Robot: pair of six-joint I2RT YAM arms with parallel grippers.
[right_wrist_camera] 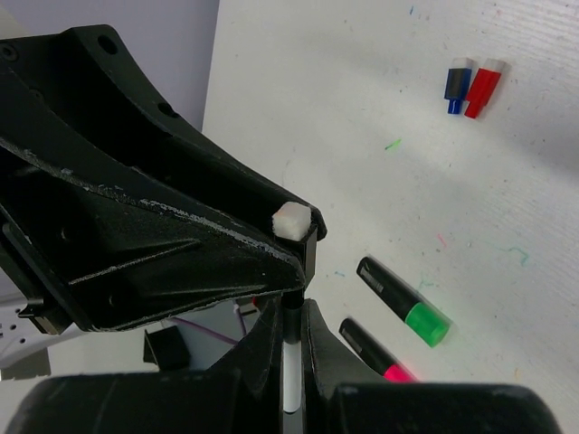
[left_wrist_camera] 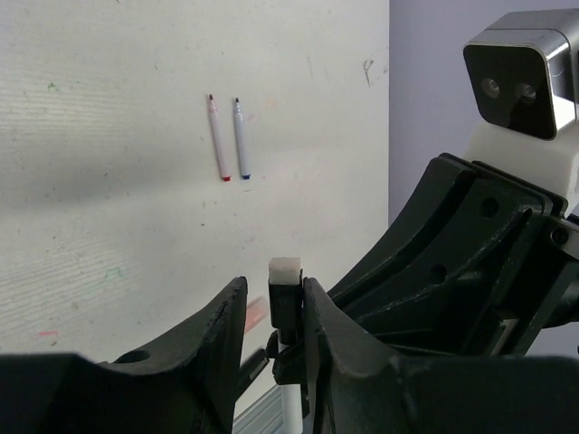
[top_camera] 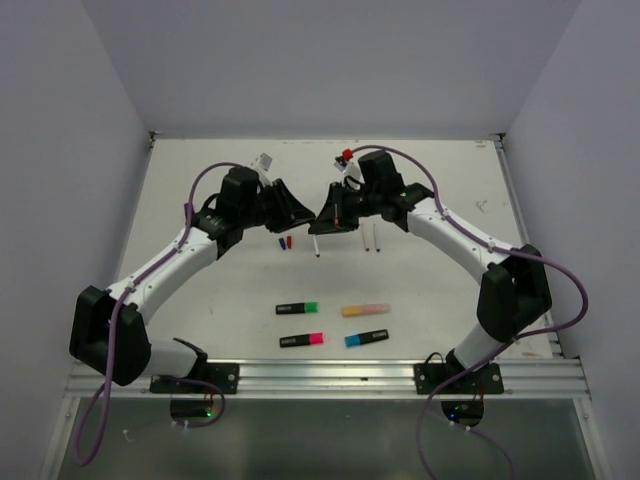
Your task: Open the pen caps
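My right gripper [right_wrist_camera: 291,312] is shut on the barrel of a thin white pen [right_wrist_camera: 289,371] and holds it above the table. Its black pen cap [left_wrist_camera: 285,298], white on top, is on the pen. It stands between the jaws of my left gripper [left_wrist_camera: 274,289], against one finger [left_wrist_camera: 321,334], with a gap to the other. In the top view both grippers meet at mid-table, left [top_camera: 305,212] and right [top_camera: 326,214]. Two uncapped thin pens [left_wrist_camera: 228,137] lie on the table. A loose red cap [right_wrist_camera: 484,88] and a loose blue cap [right_wrist_camera: 457,86] lie together.
Capped highlighters lie near the front: green [top_camera: 298,307], pink [top_camera: 302,340], blue [top_camera: 366,338] and a peach-orange one [top_camera: 365,309]. A red cable plug sits on the right arm's wrist camera. Grey walls close in the back and sides.
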